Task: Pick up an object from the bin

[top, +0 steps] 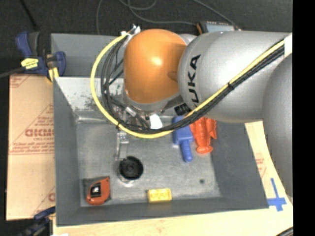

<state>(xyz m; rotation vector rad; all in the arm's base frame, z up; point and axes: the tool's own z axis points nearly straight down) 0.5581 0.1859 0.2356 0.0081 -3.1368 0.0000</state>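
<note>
Grip looks best across the rim of the black round knob (131, 168), likely light, stiff and slick, lying near the bin's (189, 181) front edge just under the gripper (122, 151), whose open-or-closed state I cannot tell.

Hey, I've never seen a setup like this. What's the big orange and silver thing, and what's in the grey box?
This is one picture, taken from above and slightly to one side. The silver thing is a robot arm reaching in from the right. The orange dome is a cover on its wrist. Beneath it hangs the hand, the part that grasps, low inside a grey metal bin. Just below the hand in the picture lies a black round thing. Also in the bin are an orange and black tape measure, a small yellow block, a blue plastic piece and an orange-red one beside it. I cannot tell whether the hand holds anything.
</note>
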